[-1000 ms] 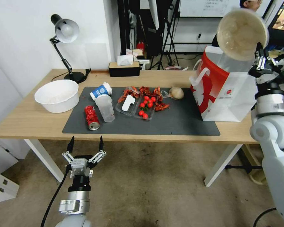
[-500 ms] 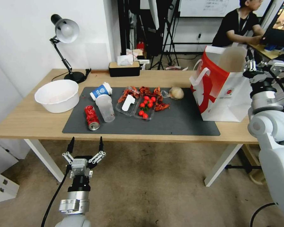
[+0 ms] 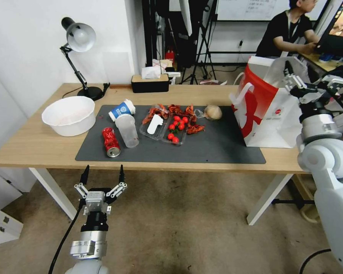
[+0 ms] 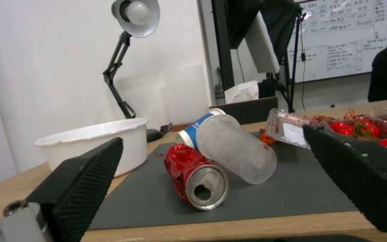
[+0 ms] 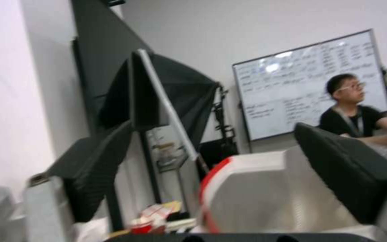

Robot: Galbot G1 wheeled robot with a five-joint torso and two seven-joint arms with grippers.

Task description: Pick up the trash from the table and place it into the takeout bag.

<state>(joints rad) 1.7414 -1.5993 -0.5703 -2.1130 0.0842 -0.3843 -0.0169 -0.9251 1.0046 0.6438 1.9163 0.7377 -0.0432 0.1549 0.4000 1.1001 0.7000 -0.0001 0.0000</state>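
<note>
On the dark mat of the table lies the trash: a crushed red can, a clear plastic cup tipped against a blue-and-white paper cup, and a beige paper wad farther right. The white takeout bag with red sides stands at the table's right end. My right gripper hovers open and empty at the bag's top edge. My left gripper is held open in front of the table's front edge, facing the can.
A large white bowl stands at the left of the mat. A clear tray of cherry tomatoes and red shells sits mid-mat. A desk lamp and a tissue box line the back edge. A person sits behind the bag.
A second ago my right gripper held a beige bowl tilted above the bag. It has let go, the bowl is out of sight, and the gripper has sunk to the bag's rim. The left arm is still.
</note>
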